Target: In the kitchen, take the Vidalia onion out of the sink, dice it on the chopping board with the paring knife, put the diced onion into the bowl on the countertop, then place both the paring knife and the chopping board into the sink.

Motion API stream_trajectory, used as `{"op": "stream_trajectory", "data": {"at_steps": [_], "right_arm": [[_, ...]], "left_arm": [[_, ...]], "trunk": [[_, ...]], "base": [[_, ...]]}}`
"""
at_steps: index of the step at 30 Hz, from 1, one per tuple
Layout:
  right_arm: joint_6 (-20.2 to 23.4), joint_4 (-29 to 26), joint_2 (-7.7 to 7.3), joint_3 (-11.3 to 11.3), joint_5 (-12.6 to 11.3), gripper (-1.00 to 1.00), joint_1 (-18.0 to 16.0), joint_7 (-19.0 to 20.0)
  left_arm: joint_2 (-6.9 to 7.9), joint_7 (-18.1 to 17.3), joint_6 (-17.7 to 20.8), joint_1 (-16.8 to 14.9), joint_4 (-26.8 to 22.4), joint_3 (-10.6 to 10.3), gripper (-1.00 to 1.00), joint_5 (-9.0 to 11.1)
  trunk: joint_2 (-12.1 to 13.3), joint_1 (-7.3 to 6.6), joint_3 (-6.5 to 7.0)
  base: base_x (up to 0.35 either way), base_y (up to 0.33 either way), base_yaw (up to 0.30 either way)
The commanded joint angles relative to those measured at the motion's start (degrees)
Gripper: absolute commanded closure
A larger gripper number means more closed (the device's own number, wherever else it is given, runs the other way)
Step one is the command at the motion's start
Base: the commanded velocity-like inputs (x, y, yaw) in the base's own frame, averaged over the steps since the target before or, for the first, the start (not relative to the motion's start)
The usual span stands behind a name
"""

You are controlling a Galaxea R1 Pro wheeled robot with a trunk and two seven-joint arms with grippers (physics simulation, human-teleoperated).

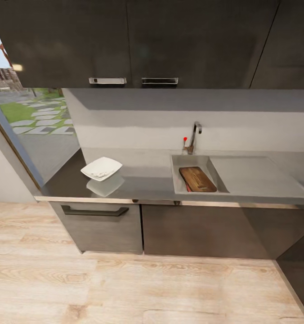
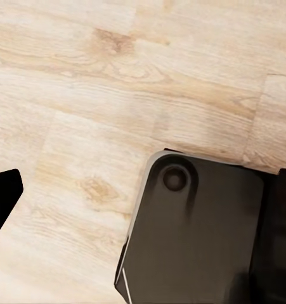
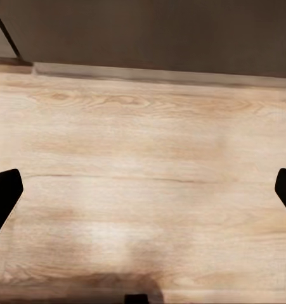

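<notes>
In the head view the steel sink (image 1: 178, 176) is set into the grey countertop (image 1: 147, 173), with its chrome tap (image 1: 194, 136) and red knob (image 1: 185, 138) behind it. The dark brown chopping board (image 1: 197, 179) lies in the basin. A thin reddish sliver along the board's left edge is the paring knife (image 1: 187, 185); its blade is too small to make out. The white bowl (image 1: 101, 168) stands on the countertop to the left of the sink; it holds the diced onion. My left gripper (image 2: 143, 196) and right gripper (image 3: 144, 193) hang open over the wooden floor, holding nothing.
Dark cabinet fronts (image 1: 188, 231) run under the counter, and wall cabinets (image 1: 134, 40) hang above it. A window (image 1: 30, 117) is at the left. The flat drainboard (image 1: 255, 173) lies right of the basin. My dark base (image 2: 200, 234) shows over the pale plank floor (image 1: 125, 288).
</notes>
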Motion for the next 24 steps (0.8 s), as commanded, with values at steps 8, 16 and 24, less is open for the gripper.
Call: {"op": "stream_trajectory", "data": {"at_steps": [8, 16, 24], "right_arm": [[-0.5, 0.2, -0.03, 0.4, -0.6, -1.0, 0.0, -0.3], [-0.4, 0.2, -0.03, 0.4, -0.5, -1.0, 0.0, -0.3], [-0.4, 0.4, -0.03, 0.4, -0.5, -1.0, 0.0, -0.3]], "left_arm": [[0.1, 0.6, -0.2, 0.0, -0.2, -0.5, -1.0, 0.3], [0.1, 0.9, -0.3, 0.0, -0.4, -0.5, -1.0, 0.3], [0.1, 0.9, -0.3, 0.0, -0.4, -0.5, -1.0, 0.3]], "trunk": [[-0.1, 0.03, 0.58], [-0.1, 0.03, 1.31], [-0.1, 0.03, 2.05]], "base": [[0.0, 0.0, -0.029], [0.0, 0.0, -0.001], [0.0, 0.0, 0.0]]}}
